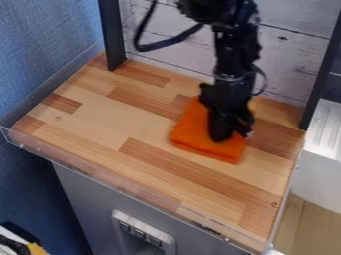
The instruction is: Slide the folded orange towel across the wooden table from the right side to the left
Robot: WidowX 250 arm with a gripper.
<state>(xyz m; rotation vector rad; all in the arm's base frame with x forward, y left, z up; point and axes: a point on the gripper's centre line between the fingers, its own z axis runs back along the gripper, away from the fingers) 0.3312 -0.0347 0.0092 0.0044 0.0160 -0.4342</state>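
Cloth (192, 133) lies folded on the worktop (140, 122) under your jaws; can't tell their gap or grip; press gently, avoiding bunching.

Arm (233, 50) cropped at top — orange cloth (189, 130) partly hidden

The camera looks down at a slant from above the front side of the tabletop (126, 127), set askew to its edges and facing the plank wall (289, 60) behind, far enough back to take in floor (303, 229) beside it.
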